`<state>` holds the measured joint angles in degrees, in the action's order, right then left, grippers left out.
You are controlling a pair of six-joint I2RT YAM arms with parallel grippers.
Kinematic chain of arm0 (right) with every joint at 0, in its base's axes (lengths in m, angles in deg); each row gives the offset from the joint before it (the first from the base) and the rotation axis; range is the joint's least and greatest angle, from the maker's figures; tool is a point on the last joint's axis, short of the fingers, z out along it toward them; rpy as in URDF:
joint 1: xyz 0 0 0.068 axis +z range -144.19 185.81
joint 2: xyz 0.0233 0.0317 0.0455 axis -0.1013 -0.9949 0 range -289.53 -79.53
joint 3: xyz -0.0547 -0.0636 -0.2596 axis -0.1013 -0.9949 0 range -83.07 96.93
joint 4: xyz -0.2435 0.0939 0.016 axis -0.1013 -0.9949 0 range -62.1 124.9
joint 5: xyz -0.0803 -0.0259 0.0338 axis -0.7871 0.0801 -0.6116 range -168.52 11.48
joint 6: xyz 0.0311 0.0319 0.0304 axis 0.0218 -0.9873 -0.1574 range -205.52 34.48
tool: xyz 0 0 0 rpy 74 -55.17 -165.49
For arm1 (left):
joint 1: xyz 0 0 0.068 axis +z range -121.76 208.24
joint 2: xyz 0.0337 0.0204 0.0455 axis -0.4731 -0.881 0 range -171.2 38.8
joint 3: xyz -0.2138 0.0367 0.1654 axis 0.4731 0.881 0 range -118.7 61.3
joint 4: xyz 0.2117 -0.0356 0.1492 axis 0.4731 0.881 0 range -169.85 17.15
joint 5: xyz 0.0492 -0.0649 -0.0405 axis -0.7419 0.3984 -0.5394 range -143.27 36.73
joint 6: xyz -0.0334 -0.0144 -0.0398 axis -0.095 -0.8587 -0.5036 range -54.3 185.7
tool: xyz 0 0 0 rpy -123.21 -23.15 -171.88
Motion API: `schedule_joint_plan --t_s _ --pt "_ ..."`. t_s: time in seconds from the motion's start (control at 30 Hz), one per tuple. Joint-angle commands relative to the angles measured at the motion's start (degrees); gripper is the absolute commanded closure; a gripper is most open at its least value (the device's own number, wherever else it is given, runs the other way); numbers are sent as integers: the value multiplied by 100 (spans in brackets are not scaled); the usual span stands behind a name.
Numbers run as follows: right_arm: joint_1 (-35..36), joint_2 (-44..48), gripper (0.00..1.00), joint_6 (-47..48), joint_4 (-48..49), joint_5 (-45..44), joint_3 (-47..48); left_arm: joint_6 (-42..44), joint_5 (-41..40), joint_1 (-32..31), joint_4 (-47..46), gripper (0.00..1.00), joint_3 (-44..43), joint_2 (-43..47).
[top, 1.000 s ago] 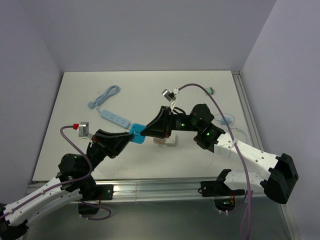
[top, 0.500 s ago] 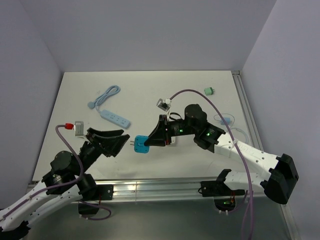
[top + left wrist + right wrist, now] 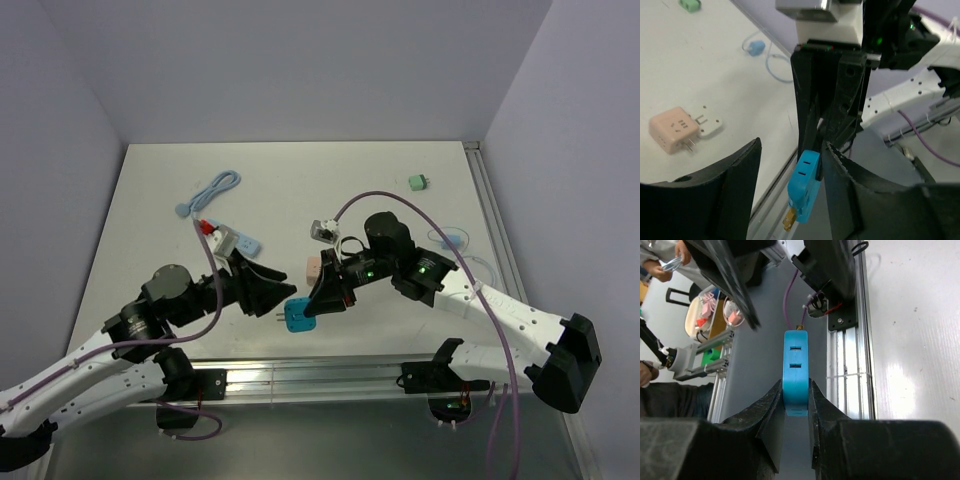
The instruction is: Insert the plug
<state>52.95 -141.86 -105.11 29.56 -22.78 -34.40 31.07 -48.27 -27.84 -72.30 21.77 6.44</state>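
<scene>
Handover, I judge: right gripper [image 3: 795,390] pinches the blue plug [image 3: 795,365] at the table's [image 3: 150,200] near edge; spread-fingered left gripper [image 3: 792,145] needs aligning.

Your top camera looks down over the table [image 3: 300,170], wrist cameras close, facing each other, all sharing the blue adapter [image 3: 297,318]

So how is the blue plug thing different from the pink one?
The blue plug block is bright blue; the pink plug block is pale peach-pink. The blue one is pinched in the right pincer, off the table; the pink one lies loose on the table, nothing holding it. The blue one looks slim and flat, the pink one chunkier. Both have socket slots and metal prongs.
</scene>
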Motion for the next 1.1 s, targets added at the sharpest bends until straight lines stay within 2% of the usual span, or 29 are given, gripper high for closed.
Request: schedule_joint_plan --t_s 0.0,0.13,0.4,0.53,0.67,0.8,0.83,0.9,1.07 --pt "50 159 100 412 -344 77 337 176 765 0 -105 45 -178 -147" --pt "42 273 100 448 -406 59 284 27 1135 9 -114 61 -204 -332" --pt "50 397 100 439 -301 164 161 -123 1521 9 71 61 -283 -411" --pt "50 414 100 457 -301 305 170 -184 1768 0 10 54 -249 -552" --pt "50 449 100 413 -230 375 143 -193 1795 0 1 51 -196 -552" --pt "50 476 100 386 -195 393 143 -149 1759 0 115 56 -239 -579" --pt "50 484 100 395 -221 393 143 -140 1751 0 124 64 -240 -596" --pt "41 493 100 369 -222 367 161 -131 1812 0 141 69 -248 -614" --pt "50 511 100 316 -143 288 152 -140 2066 0 -8 71 -178 -587"
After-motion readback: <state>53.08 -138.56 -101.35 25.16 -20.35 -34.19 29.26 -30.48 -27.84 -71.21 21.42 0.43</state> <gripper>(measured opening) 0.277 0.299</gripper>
